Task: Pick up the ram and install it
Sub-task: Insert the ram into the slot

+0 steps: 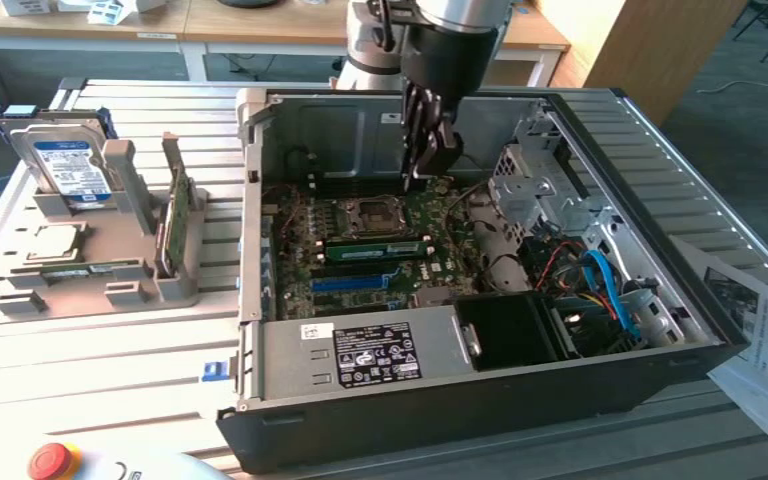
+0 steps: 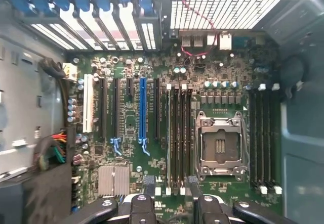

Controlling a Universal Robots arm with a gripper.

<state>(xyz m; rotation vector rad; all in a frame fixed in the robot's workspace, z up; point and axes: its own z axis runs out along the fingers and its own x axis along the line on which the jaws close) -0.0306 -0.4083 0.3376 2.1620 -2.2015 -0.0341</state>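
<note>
While claw (image 2: 170, 186) gapes, ram (image 1: 373, 250) seated, arm (image 1: 458, 25) cropped

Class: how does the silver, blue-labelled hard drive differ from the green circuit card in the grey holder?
The silver, blue-labelled hard drive is a thick metal box, label facing the camera; the green circuit card is a thin board seen nearly edge-on. The drive stands farther to the exterior view's left than the card. Both stand upright in the grey holder.
</note>
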